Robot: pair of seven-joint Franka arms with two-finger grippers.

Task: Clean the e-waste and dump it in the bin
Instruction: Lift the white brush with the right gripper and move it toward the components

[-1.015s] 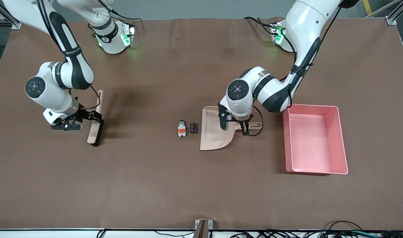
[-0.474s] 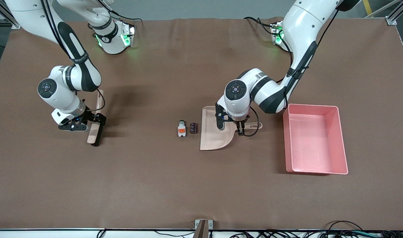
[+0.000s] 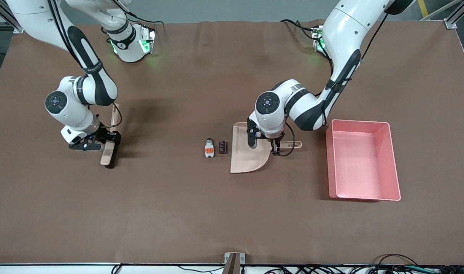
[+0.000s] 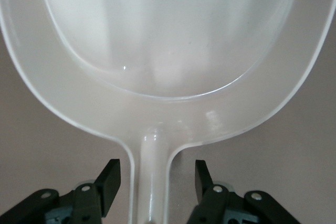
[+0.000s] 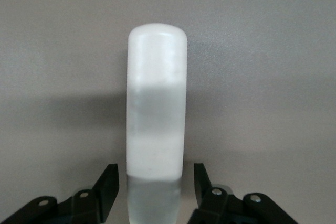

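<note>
The e-waste is two tiny parts on the brown table: a white one with an orange band (image 3: 209,148) and a dark block (image 3: 223,147). They lie just off the open mouth of the beige dustpan (image 3: 245,154). My left gripper (image 3: 263,145) is low over the dustpan's handle (image 4: 152,192), open, with a gap on each side of it (image 4: 156,176). The pink bin (image 3: 394,160) stands toward the left arm's end. Toward the right arm's end lies a beige brush (image 3: 108,150) with dark bristles. My right gripper (image 3: 102,141) straddles the brush handle (image 5: 156,93), open (image 5: 156,178), not touching it.
A small metal bracket (image 3: 232,261) sits at the table's edge nearest the front camera, with cables along that edge. The two arm bases (image 3: 131,42) stand at the other long edge.
My right arm has come down over the brush, and its fingers have narrowed around the handle. My left gripper has come down a little over the dustpan handle. Nothing on the table has moved.
</note>
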